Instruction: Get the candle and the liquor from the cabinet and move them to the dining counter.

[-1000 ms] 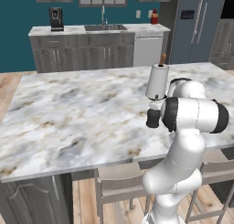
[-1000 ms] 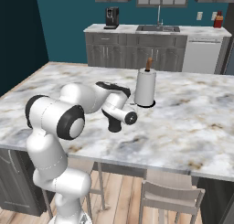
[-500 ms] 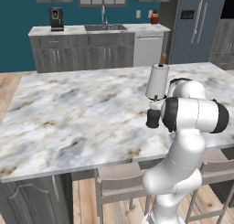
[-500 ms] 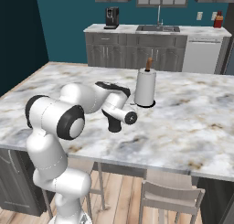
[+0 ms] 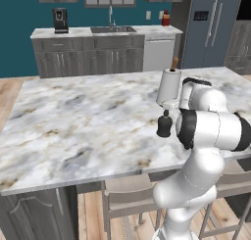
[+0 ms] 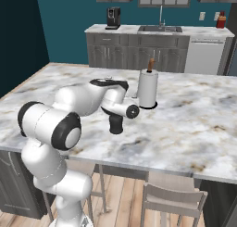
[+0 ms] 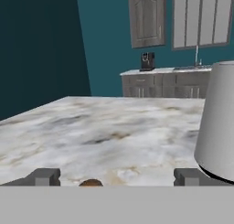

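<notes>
Liquor is standing upright on the dining surface beside the paper-towel roll; I am keeping the jaws spread wide, straddling its stopper, so it stands free.

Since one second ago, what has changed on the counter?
The fingers spread a little wider, letting go of the bottle. The bottle stayed upright on the counter; the towel roll did not move, but the arm rose a little.

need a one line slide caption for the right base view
Franka arm reaching over the dining counter, black liquor bottle standing on the marble beside the paper-towel roll.
</notes>
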